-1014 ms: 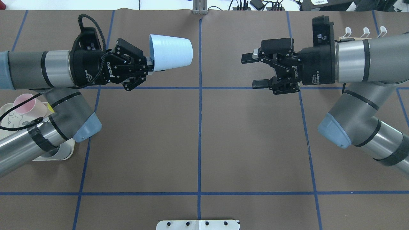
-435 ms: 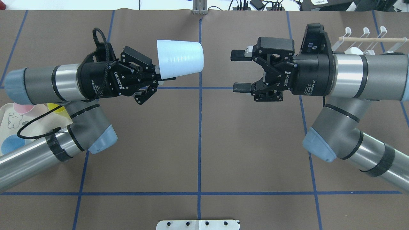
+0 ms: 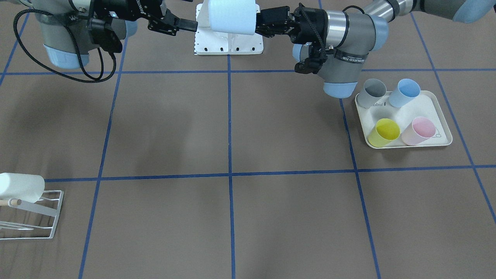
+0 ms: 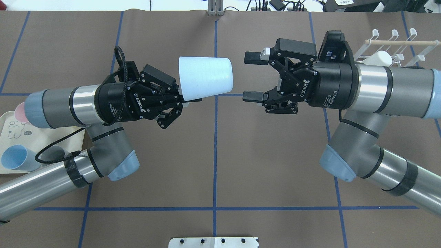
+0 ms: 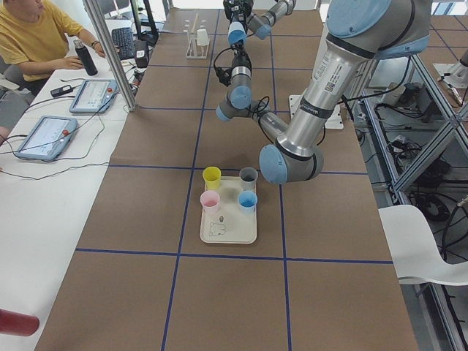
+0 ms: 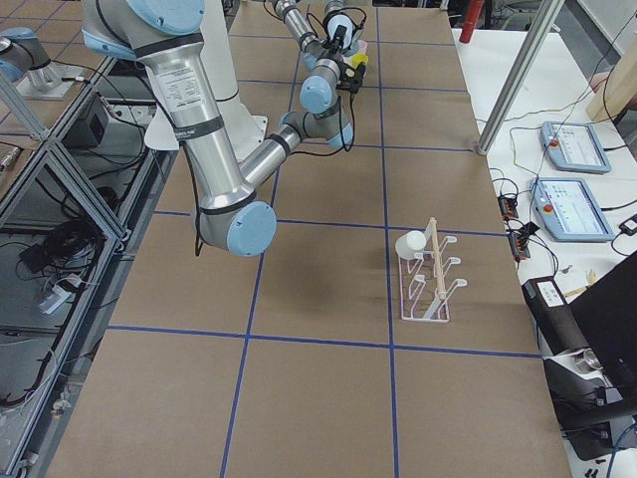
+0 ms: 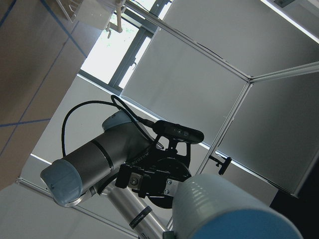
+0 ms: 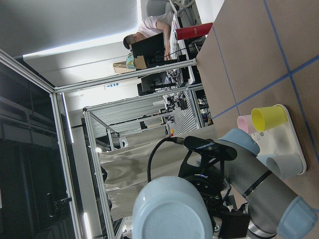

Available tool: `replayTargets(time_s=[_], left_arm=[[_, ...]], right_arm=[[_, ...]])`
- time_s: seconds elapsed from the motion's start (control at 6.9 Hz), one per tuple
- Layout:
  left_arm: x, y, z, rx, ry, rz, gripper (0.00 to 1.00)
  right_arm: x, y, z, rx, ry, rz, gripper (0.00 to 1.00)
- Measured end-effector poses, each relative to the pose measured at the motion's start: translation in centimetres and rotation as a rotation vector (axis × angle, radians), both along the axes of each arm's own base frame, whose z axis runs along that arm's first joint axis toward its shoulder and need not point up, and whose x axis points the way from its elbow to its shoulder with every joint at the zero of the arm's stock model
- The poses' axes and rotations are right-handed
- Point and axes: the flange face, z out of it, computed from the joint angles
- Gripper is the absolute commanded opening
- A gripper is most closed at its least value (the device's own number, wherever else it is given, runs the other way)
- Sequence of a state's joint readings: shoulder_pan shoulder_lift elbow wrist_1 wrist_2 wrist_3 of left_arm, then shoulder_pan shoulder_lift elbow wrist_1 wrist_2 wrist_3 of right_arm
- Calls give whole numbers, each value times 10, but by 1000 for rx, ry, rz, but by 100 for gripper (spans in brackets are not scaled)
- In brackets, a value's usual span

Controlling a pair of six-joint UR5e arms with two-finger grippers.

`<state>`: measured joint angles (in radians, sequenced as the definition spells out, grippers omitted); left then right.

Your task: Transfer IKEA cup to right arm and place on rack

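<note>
The IKEA cup (image 4: 205, 78) is pale blue and lies on its side in the air over the table's centre line, base pointing right. My left gripper (image 4: 184, 99) is shut on its rim. My right gripper (image 4: 250, 77) stands open, facing the cup's base across a small gap, its fingers (image 4: 253, 58) above and below. In the front-facing view the cup (image 3: 232, 15) hangs between both grippers. The right wrist view shows the cup's base (image 8: 172, 209) close ahead. The white wire rack (image 4: 396, 44) stands at the far right behind my right arm, with a white cup (image 4: 379, 58) on it.
A cream tray (image 3: 438, 112) on my left side holds several cups: grey, blue, yellow and pink. A metal plate (image 4: 213, 242) sits at the near table edge. A person sits at a desk (image 5: 29, 36) beside the table.
Both arms have swung toward the table's centre and nearer to me. The cup moved right, and the gap between it and the open right gripper has narrowed.
</note>
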<state>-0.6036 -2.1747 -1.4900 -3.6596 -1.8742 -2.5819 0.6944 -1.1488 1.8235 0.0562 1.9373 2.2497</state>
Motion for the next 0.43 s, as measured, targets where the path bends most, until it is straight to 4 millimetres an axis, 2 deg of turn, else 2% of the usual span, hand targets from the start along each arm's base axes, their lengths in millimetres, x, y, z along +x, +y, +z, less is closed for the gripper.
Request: replayTargets(time_s=[0.43], left_arm=[[19, 9, -16, 2, 19, 44, 0]], right_arm=[[-6, 8, 0, 7, -19, -25, 99]])
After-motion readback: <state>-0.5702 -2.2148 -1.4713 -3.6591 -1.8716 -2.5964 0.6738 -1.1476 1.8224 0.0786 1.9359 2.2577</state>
